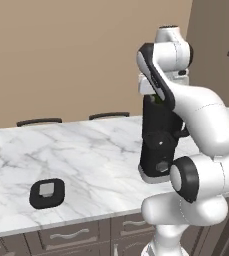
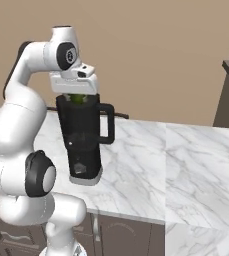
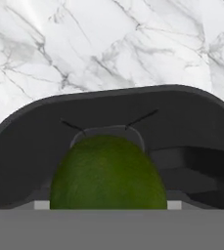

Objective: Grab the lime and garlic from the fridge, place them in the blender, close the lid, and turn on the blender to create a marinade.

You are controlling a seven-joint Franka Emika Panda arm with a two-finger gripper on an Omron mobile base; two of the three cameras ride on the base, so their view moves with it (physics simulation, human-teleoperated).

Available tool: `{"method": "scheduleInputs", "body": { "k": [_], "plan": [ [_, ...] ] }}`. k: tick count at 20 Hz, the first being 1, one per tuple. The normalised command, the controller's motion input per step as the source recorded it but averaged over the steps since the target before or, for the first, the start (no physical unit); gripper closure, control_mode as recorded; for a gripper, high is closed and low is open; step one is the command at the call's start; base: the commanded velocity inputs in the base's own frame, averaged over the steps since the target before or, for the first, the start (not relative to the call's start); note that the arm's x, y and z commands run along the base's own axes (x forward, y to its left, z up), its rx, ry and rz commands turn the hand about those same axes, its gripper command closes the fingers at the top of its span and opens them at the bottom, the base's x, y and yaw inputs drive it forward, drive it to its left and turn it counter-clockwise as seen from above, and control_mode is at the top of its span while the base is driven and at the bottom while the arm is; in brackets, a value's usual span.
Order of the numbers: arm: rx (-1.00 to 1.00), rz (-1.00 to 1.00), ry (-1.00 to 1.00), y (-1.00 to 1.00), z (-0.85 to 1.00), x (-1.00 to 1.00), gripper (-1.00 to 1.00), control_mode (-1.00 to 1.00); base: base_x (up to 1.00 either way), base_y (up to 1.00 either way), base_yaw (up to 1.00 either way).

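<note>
The lime [image 3: 108, 173] sits closest to the hand camera, a dark-green round shape right in front of the lens, with the open black mouth of the blender [image 3: 113, 117] curving just behind and below it. From the right base view the gripper [image 2: 77, 98] hangs directly over the blender jug, and a sliver of green shows between its fingers at the rim. The jaws look spread about as wide as the fruit — whether they are pinching it or have just let go, I cannot tell.

By my reading the lime is on the point of going in, not yet settled at the bottom. The lid [image 1: 47, 193] lies flat on the marble counter [image 1: 86, 160], well apart from the blender to its left. Left to do: the garlic, the lid, the switch.
</note>
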Motion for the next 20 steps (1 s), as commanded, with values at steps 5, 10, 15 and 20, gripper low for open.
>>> {"method": "scheduleInputs", "body": {
  "k": [5, 10, 15, 20],
  "plan": [
    [0.00, 0.00, -0.01, -0.04, 0.30, 0.12, -1.00, -1.00, 0.00, 0.00, 0.00],
    [0.00, 0.00, -0.06, 0.09, 0.72, 0.00, -1.00, -1.00, 0.00, 0.00, 0.00],
    [0.03, 0.02, -0.03, 0.74, 0.42, -0.57, -1.00, -1.00, 0.00, 0.00, 0.00],
    [0.02, 0.12, 0.00, 1.00, -0.41, -1.00, -1.00, -1.00, 0.00, 0.00, 0.00]
  ]
}}
